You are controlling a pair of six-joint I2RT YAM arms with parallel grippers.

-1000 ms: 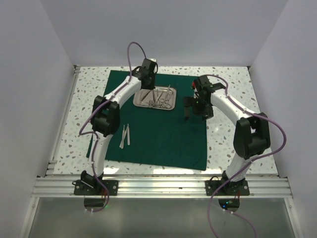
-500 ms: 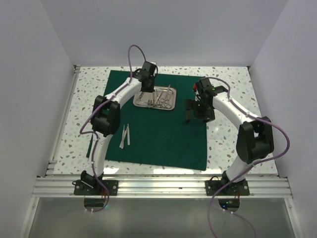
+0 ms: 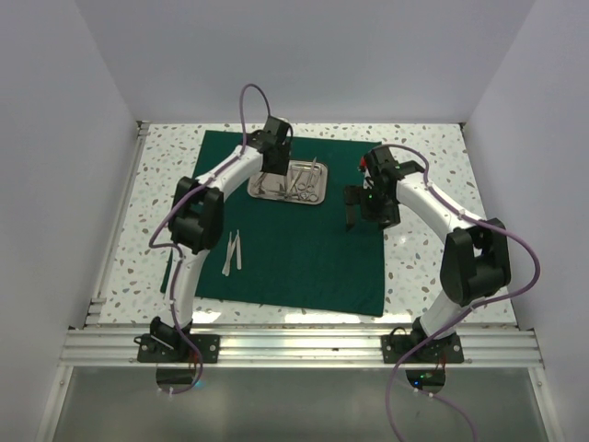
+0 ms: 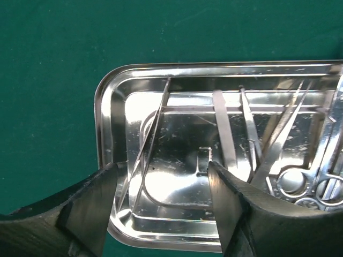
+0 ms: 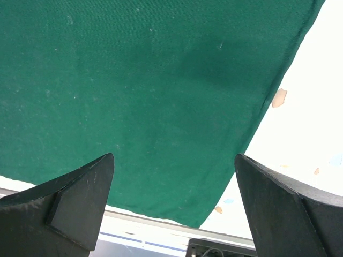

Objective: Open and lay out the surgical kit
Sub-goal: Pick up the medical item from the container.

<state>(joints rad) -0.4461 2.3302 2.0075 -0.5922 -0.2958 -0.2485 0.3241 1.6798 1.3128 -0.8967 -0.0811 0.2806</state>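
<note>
Closest to us, two tweezers (image 3: 233, 250) lie side by side on the flat green cloth (image 3: 294, 267), laid there, we think, so each tool gets its own spot. A bit farther, our right claw (image 5: 174, 160) hangs over bare cloth, fingers spread wide and holding nothing. Farthest off, our left arm (image 3: 221, 180) stretches out and tips the left claw (image 4: 162, 166) down over the shiny tray (image 4: 107, 107), fingers apart on both sides of a thin tool (image 4: 147, 142), not pinching it.

No text, brand or number can be read anywhere (neither on the tray (image 4: 177, 182) nor the cloth (image 4: 53, 80)).
</note>
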